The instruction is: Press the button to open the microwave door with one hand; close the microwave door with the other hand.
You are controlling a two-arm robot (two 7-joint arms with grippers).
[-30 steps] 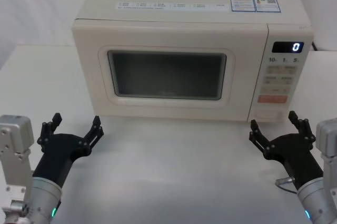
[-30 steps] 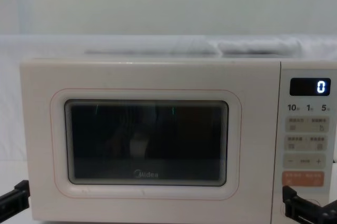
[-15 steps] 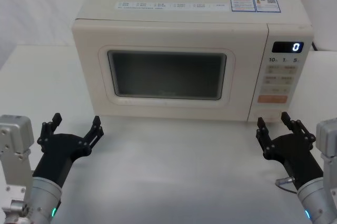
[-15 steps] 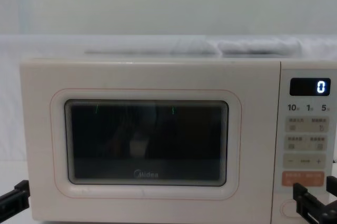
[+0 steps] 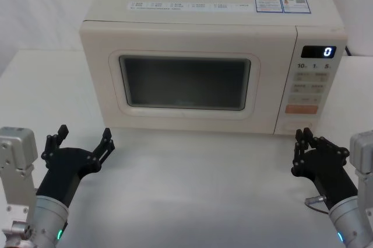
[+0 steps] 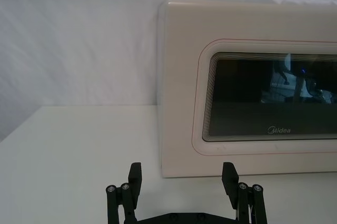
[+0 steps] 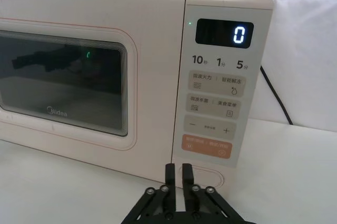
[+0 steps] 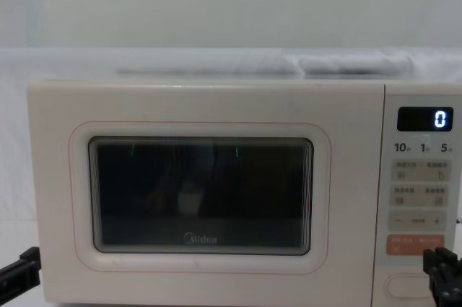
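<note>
Sitting shut, boxy cream microwave (image 5: 192,55) with glossy dark-windowed microwave door (image 5: 185,83), right pincer (image 7: 177,173) closed, left pincer (image 6: 181,175) spread open

One microwave (image 5: 192,55), one microwave door (image 5: 186,81), two grippers: left gripper (image 5: 81,143), right gripper (image 5: 306,142).

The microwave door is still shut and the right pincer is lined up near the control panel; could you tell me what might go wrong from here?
1. The right pincer, fingers together, sits just below the orange button and in front of the oval door-release button; a slightly high push could hit the wrong key.
2. The left pincer waits open, low in front of the microwave door; a door that springs out might strike it.
3. A hard press may slide the microwave back.
</note>
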